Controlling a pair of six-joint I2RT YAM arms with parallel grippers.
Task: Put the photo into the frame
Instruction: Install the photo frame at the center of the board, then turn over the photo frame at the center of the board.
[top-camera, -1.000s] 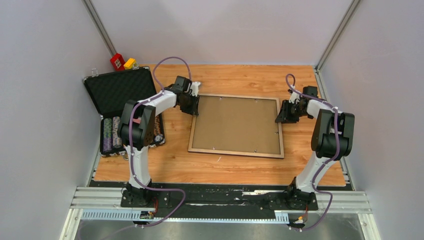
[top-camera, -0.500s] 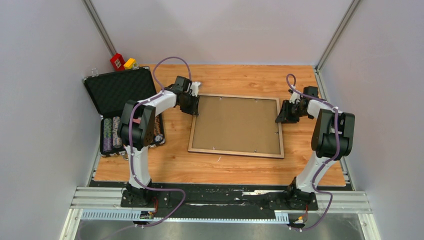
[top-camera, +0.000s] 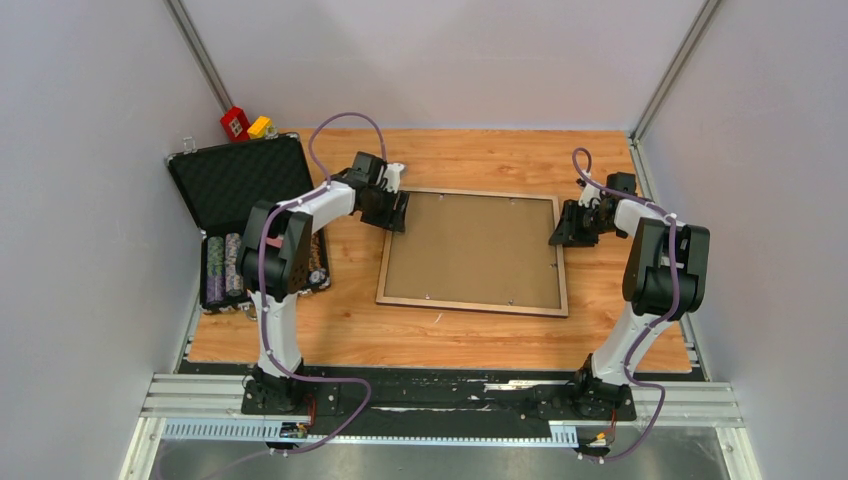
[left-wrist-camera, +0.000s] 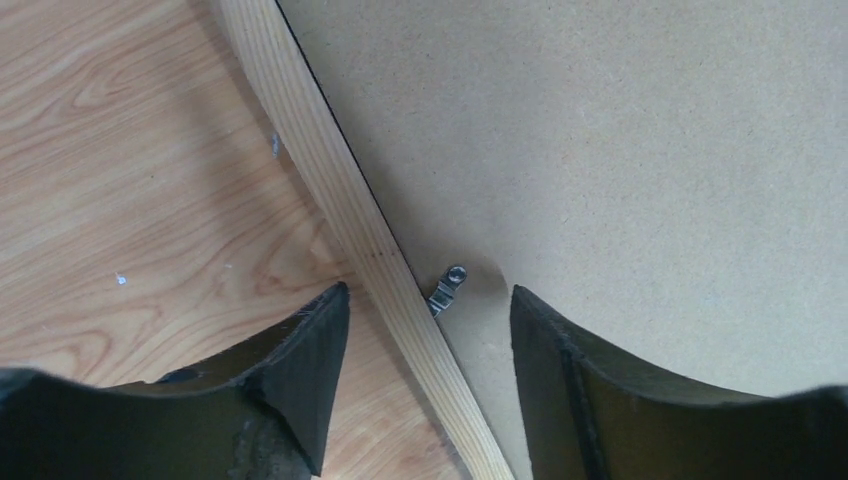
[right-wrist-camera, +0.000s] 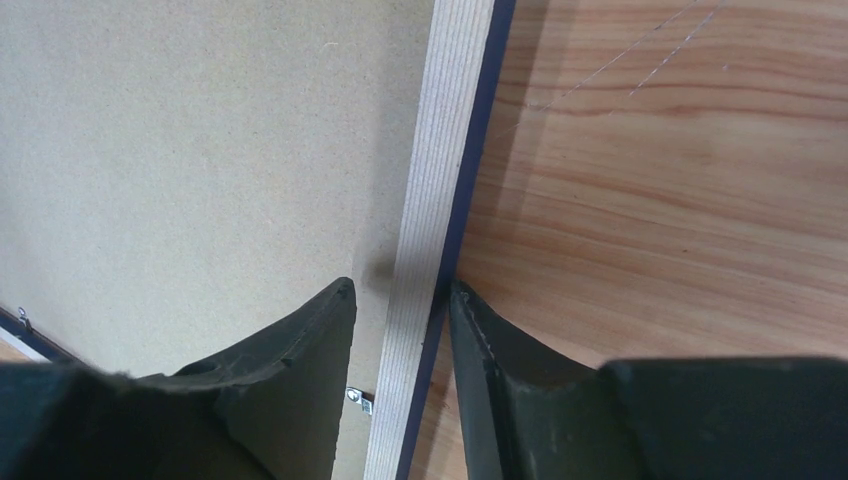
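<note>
Wooden table (top-camera: 470, 158), frame (right-wrist-camera: 437, 180) lying back-up

Plain grey walls (top-camera: 440, 60), wood-grain tabletop (top-camera: 450, 340), aluminium corner posts (top-camera: 198, 50)

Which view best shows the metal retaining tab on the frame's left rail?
Left wrist: the tab is close and sharp, right beside the frame rail. In top external it cannot be made out. Right wrist shows only different tabs.
</note>
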